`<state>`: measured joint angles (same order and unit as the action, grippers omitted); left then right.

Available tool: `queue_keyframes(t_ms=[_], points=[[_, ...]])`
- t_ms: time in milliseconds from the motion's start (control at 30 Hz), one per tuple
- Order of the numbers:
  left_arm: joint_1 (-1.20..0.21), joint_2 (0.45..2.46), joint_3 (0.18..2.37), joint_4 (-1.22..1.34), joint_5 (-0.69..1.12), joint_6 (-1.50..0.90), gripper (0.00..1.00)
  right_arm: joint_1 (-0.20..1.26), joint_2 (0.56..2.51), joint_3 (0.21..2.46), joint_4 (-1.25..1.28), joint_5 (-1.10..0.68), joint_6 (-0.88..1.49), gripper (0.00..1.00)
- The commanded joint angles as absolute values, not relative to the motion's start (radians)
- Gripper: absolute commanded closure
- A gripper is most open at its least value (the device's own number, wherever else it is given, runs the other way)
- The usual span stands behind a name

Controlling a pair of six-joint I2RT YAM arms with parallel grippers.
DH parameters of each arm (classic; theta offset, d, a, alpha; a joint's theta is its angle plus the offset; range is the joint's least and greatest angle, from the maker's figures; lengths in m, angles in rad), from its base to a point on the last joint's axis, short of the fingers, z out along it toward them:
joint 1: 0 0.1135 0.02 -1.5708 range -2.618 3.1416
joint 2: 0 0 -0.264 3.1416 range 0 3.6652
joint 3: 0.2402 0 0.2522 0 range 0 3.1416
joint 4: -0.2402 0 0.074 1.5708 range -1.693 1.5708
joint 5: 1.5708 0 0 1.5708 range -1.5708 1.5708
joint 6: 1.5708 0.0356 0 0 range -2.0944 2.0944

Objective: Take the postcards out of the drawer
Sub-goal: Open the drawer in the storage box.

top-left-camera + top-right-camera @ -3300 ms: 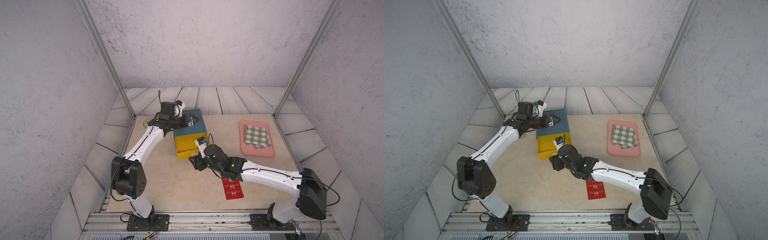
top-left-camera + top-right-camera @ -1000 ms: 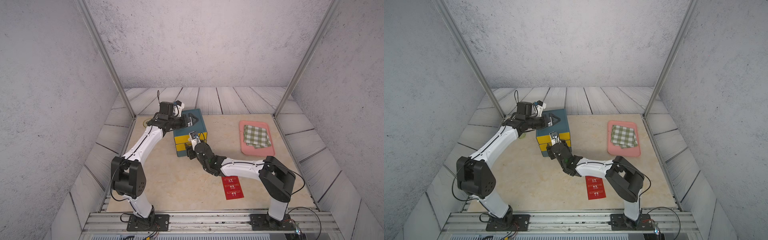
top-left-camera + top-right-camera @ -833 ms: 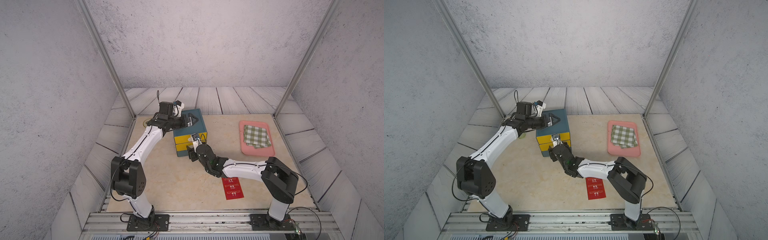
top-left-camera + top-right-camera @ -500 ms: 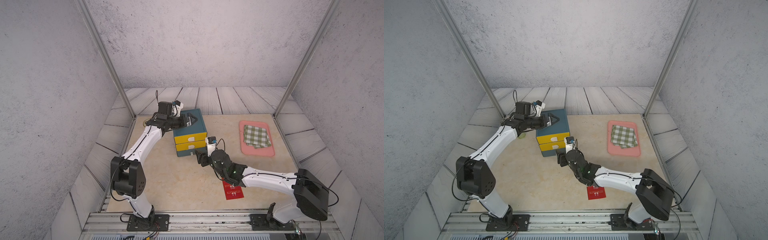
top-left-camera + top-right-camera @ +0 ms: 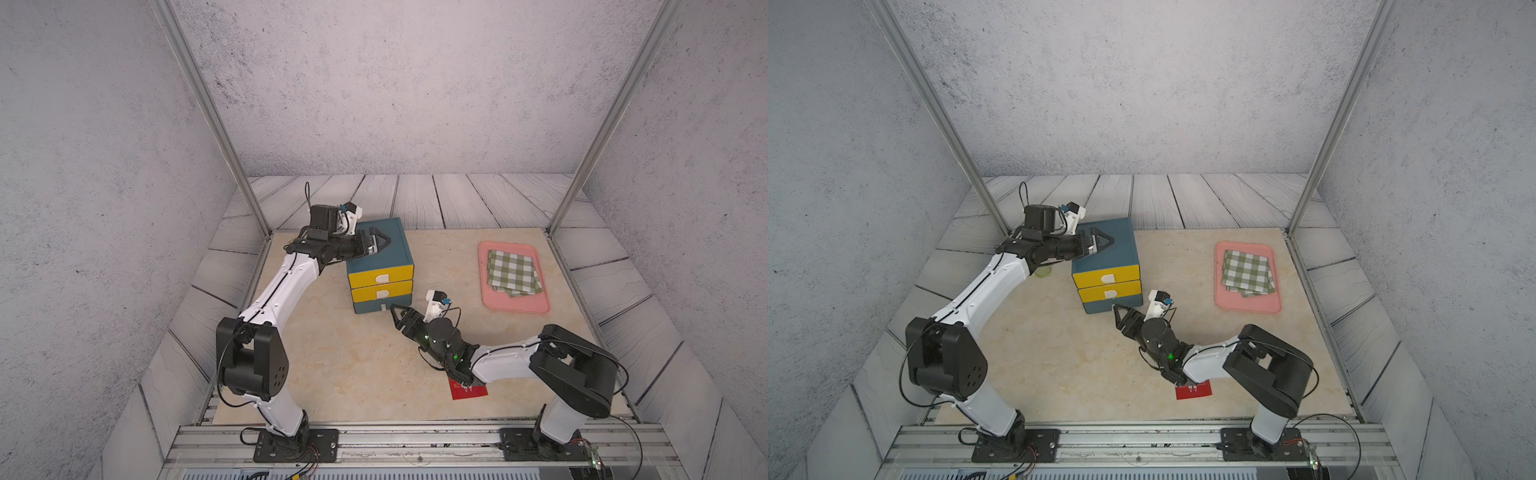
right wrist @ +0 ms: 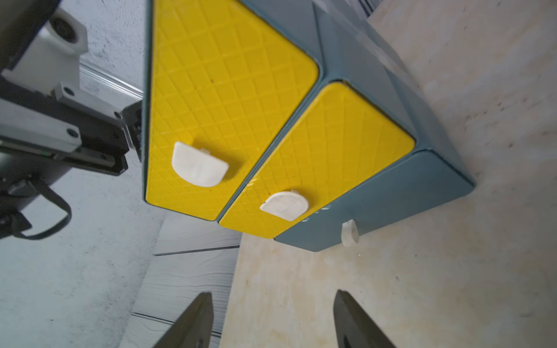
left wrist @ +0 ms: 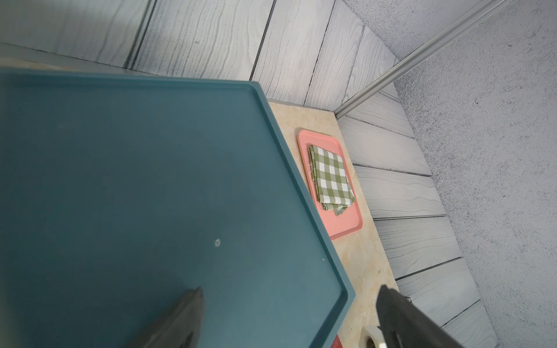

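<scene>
The right claw [image 5: 398,318] stands open and empty, and the left claw [image 5: 380,242] is spread wide, gripping nothing; the teal drawer unit [image 5: 384,249] sits just ahead of the right claw's tips and beneath the left claw, its drawers [image 6: 229,99] all shut. The pink tray [image 5: 515,305] with the checked cloth [image 5: 513,272] lies well apart from both claws; the red postcard [image 5: 469,390] lies on the table [image 5: 332,365] behind the right claw, partly hidden.

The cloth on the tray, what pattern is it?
Green-and-white checked cloth, clearest in left wrist view.
</scene>
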<state>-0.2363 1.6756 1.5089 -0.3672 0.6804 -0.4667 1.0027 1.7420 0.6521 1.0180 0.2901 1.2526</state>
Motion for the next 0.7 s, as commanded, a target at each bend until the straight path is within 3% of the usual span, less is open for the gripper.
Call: queue_keyframes(t_ms=[0, 233, 667], points=[[-0.214, 1.647, 1.485, -0.413, 0.693, -0.442, 0.04, 1.002, 1.854, 0.687, 1.250, 0.316, 1.458, 0.35], [-0.210, 1.644, 1.483, -0.406, 0.709, -0.448, 0.04, 1.011, 1.976, 0.716, 1.374, 0.410, 1.580, 0.35], [-0.215, 1.673, 1.555, -0.337, 0.800, -0.465, 0.04, 1.008, 2.111, 0.805, 1.394, 0.413, 1.724, 0.34]])
